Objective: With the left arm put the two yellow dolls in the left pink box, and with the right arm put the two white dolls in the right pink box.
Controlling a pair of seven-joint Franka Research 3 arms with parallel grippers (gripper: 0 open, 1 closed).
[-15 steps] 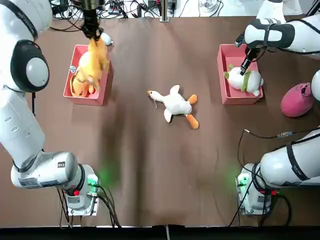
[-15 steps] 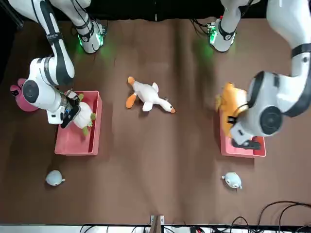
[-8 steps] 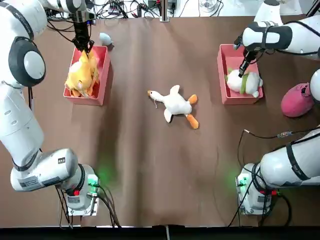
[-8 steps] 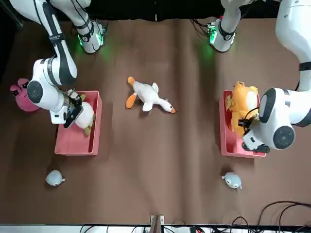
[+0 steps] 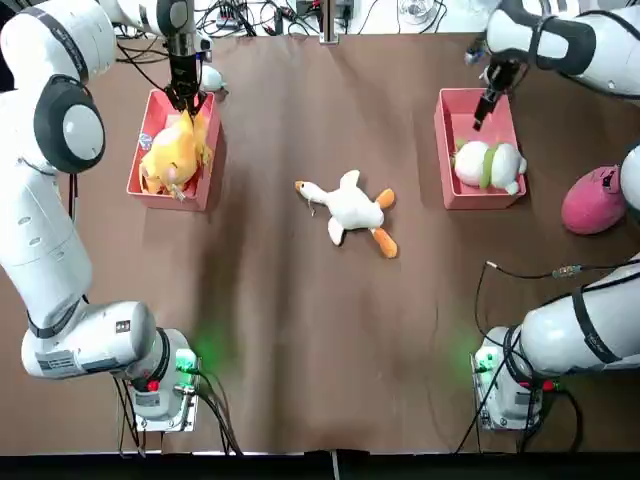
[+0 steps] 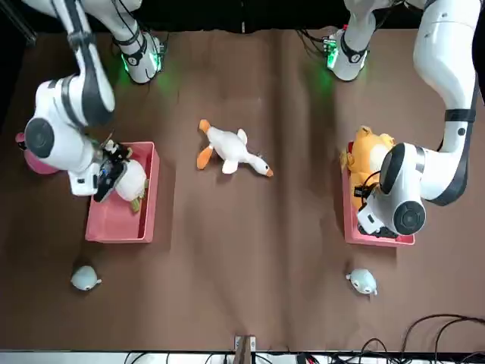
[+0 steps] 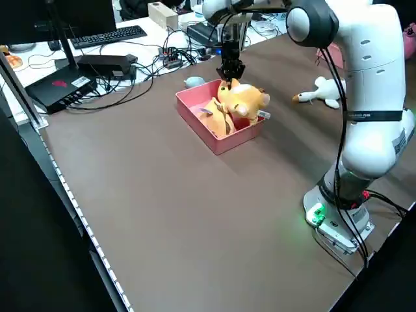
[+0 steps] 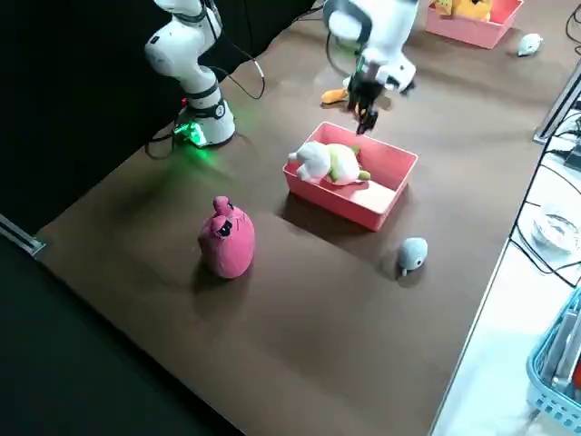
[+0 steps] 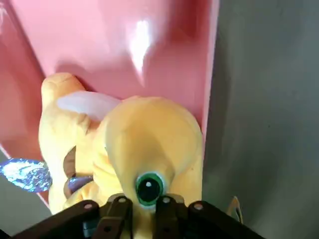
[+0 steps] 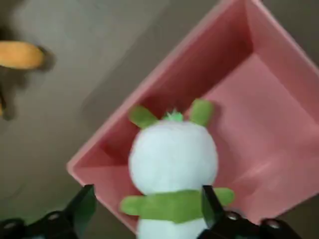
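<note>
My left gripper [image 5: 186,100] hangs over the left pink box [image 5: 165,201], shut on a yellow doll [image 9: 149,149] that rests partly inside it. A second, more orange doll [image 5: 157,172] lies in the same box beside it. A white doll with green trim [image 5: 487,165] lies in the right pink box [image 5: 442,150]. My right gripper [image 5: 480,112] hovers open above that box's far end, clear of the doll [image 10: 172,159]. A white duck doll with orange feet [image 5: 350,208] lies on the table centre.
A pink round toy [image 5: 595,200] sits right of the right box. Small grey-blue toys lie on the far side near each box [image 6: 85,278] [image 6: 364,282]. Cables run along the far table edge.
The left arm brought the yellow doll down from above the box into it. The right gripper lifted off the white doll and drew back toward the box's far end.
</note>
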